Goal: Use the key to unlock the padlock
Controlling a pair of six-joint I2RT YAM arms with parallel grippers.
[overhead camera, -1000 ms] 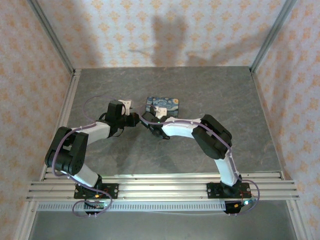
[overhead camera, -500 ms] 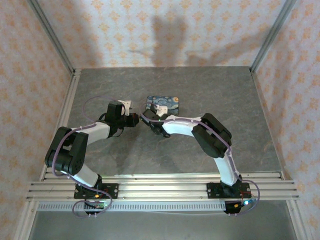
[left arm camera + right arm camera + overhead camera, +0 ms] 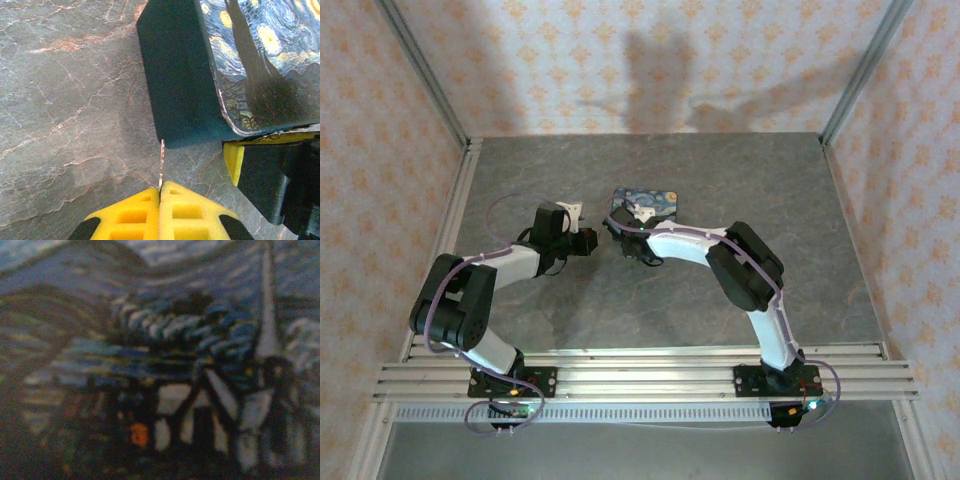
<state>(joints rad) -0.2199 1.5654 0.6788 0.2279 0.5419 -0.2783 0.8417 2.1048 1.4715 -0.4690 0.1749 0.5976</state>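
Note:
My left gripper (image 3: 160, 189) is shut on the key (image 3: 161, 162), a thin pale metal strip that sticks out from between the yellow pads. Its tip almost touches the near corner of the Starry Night tin (image 3: 260, 60). From above, the left gripper (image 3: 590, 240) sits just left of the tin (image 3: 655, 199). The right gripper (image 3: 620, 224) is at the tin's front edge. One of its yellow fingers (image 3: 233, 161) shows beneath the tin's rim. It is mostly shut. The padlock is hidden. The right wrist view is a blurred close-up of the tin's painted lid (image 3: 165, 350).
The tin's dark teal side (image 3: 175, 75) faces my left wrist camera. Grey marbled table (image 3: 770, 180) lies all around. Patterned walls and metal rails (image 3: 450, 240) close in the sides.
The right gripper has pushed further up and left onto the tin's front edge. The left gripper has stayed almost still with the key.

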